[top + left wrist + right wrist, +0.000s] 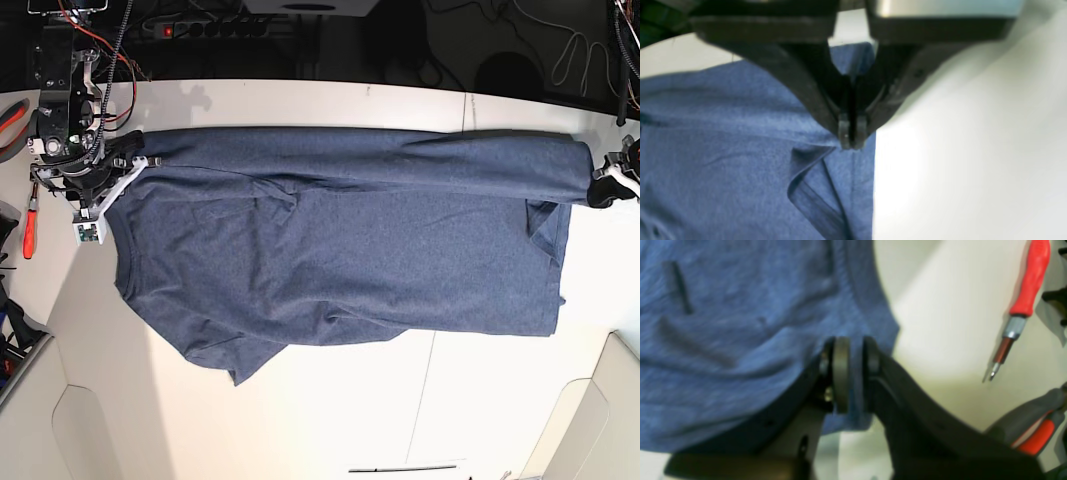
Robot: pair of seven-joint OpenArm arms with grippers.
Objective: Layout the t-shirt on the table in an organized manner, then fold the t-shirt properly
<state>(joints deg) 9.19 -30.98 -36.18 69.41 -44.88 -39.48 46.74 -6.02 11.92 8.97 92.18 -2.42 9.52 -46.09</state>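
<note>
The dark blue t-shirt (340, 250) lies spread across the off-white table (400, 400), its far edge doubled over into a long fold between the two arms. My left gripper (603, 182) is at the fold's right end. In the left wrist view its fingertips (844, 133) are pressed together on the t-shirt (723, 133) at its edge. My right gripper (135, 165) is at the fold's left end. In the right wrist view the right gripper (855, 353) has its pads closed, with the t-shirt (740, 323) pinched between them. No lettering shows.
A red-handled screwdriver (1027, 290) and red-and-grey pliers (1033, 430) lie on the table (940, 323) just beside the right gripper. In the base view the screwdriver (27, 235) sits near the table's left edge. Cables and a power strip (210, 28) run behind the far edge.
</note>
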